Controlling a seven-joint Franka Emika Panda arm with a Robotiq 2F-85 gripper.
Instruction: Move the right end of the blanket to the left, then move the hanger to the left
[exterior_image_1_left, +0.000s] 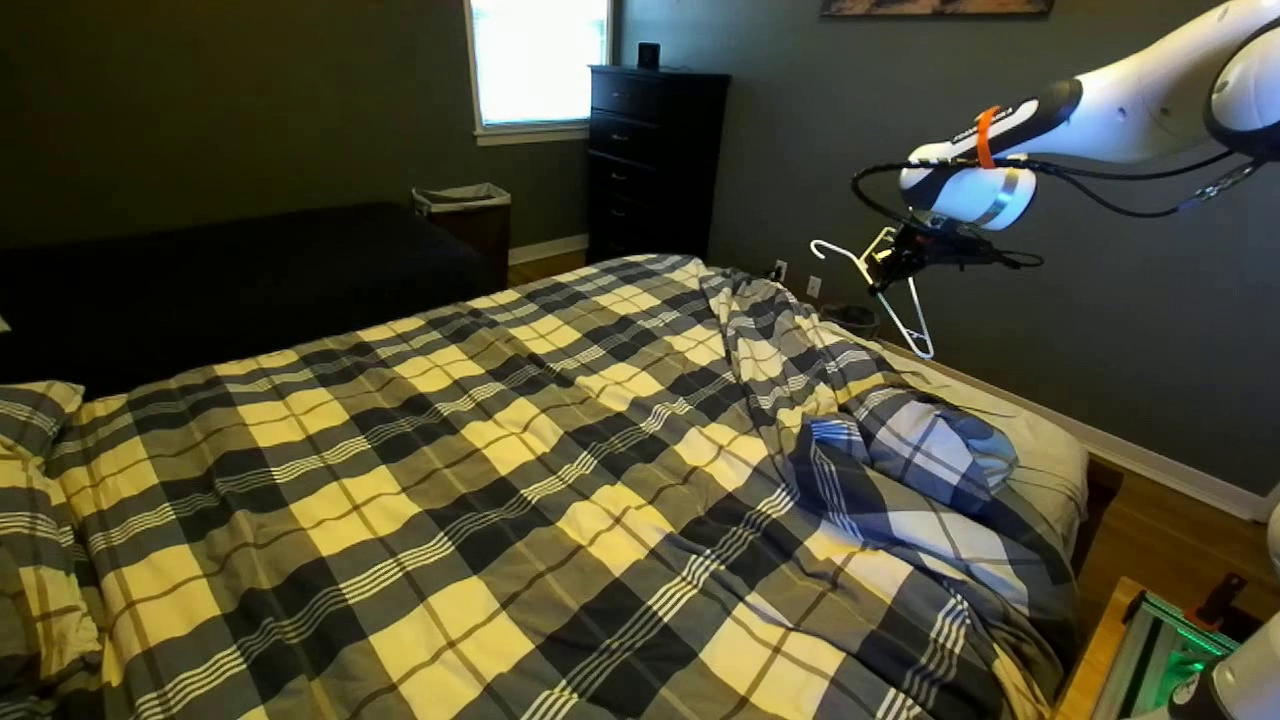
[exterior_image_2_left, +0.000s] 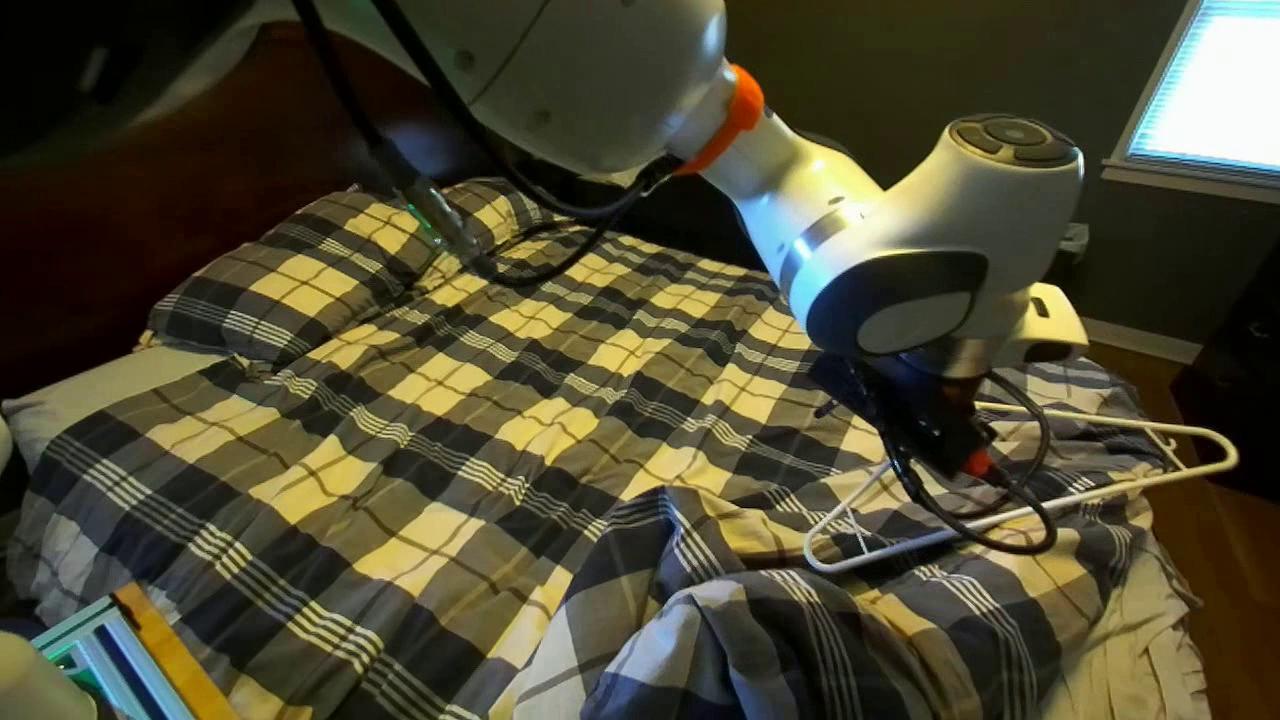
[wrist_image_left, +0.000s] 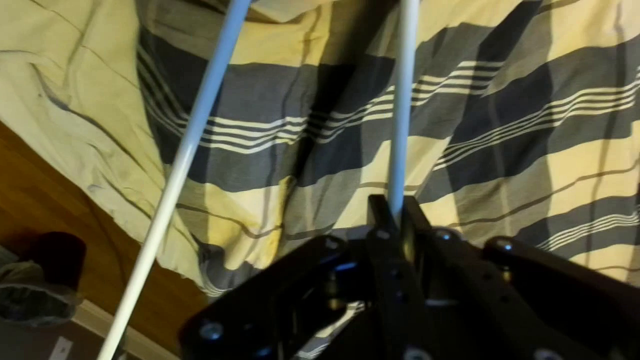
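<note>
The plaid blanket covers the bed in both exterior views and fills most of the wrist view. Its foot-end edge is bunched and folded back, with the blue-and-white underside showing. The white hanger is held in the air above the foot end of the bed. It also shows in an exterior view and the wrist view. My gripper is shut on one bar of the hanger. In an exterior view the gripper is above the bed's edge; its fingertips are hidden in the other picture.
A pale sheet shows at the bed's foot end. Plaid pillows lie at the headboard. A dark dresser, a hamper and a small bin stand beyond the bed. The robot's mount stands beside the bed.
</note>
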